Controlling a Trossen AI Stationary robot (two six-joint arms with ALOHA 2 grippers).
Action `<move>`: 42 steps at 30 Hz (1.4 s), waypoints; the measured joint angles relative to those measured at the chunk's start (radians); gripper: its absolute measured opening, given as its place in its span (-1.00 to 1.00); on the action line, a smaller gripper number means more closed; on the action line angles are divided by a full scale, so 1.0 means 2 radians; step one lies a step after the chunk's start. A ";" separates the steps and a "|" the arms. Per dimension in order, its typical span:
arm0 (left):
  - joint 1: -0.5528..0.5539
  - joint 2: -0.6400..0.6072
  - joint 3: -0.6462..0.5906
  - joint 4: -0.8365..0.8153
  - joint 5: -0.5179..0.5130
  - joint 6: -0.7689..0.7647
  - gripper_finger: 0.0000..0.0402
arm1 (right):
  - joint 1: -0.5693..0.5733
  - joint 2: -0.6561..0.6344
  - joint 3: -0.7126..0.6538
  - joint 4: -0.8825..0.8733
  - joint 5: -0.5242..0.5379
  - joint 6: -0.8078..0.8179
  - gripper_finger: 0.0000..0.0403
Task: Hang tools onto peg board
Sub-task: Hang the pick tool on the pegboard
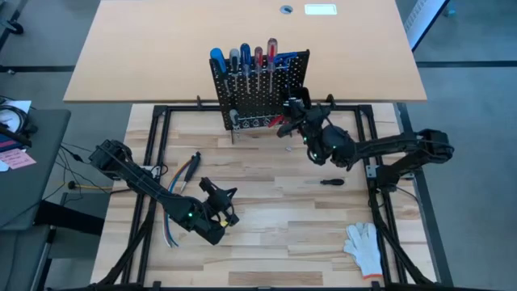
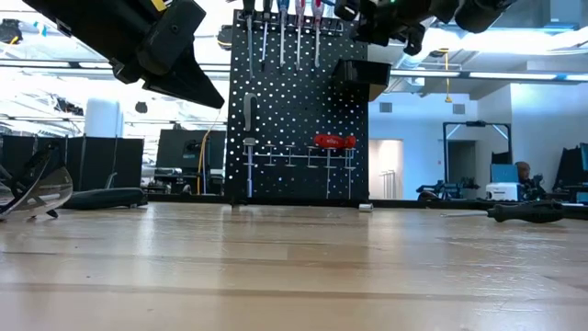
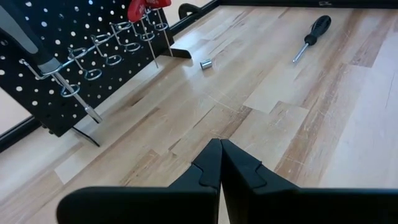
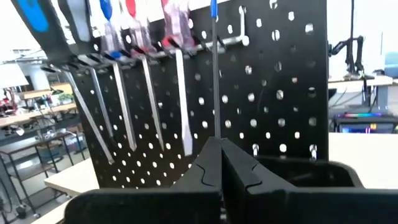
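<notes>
The black peg board [image 1: 260,89] stands upright at upper centre of the high view, a row of screwdrivers [image 1: 245,58] hanging along its top. A black-handled screwdriver [image 1: 331,182] lies flat right of centre; another lies at left.

No text, label or number can be read anywhere.

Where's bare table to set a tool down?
Free: the wood between the left pincer and the black screwdriver, and between that screwdriver and the white glove. Crowded: the peg board foot, under the right pincer.
</notes>
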 joint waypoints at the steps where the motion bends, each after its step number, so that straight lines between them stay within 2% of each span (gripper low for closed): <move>1: 0.000 0.000 0.000 0.000 0.000 0.000 -1.00 | -0.002 0.000 0.000 -0.006 0.000 0.009 -1.00; 12: 0.000 0.000 0.000 0.000 0.001 0.000 -1.00 | -0.006 0.000 0.000 -0.021 -0.012 0.032 -1.00; 21: 0.000 0.000 0.000 0.000 0.000 0.000 -1.00 | -0.006 0.000 0.011 -0.024 -0.052 0.033 -1.00; 35: 0.000 0.000 0.000 0.000 0.002 0.000 -1.00 | -0.029 0.000 0.021 -0.093 -0.053 0.109 -1.00; 42: 0.000 0.000 0.000 0.000 0.002 0.000 -1.00 | -0.037 0.000 0.021 -0.099 -0.075 0.122 -1.00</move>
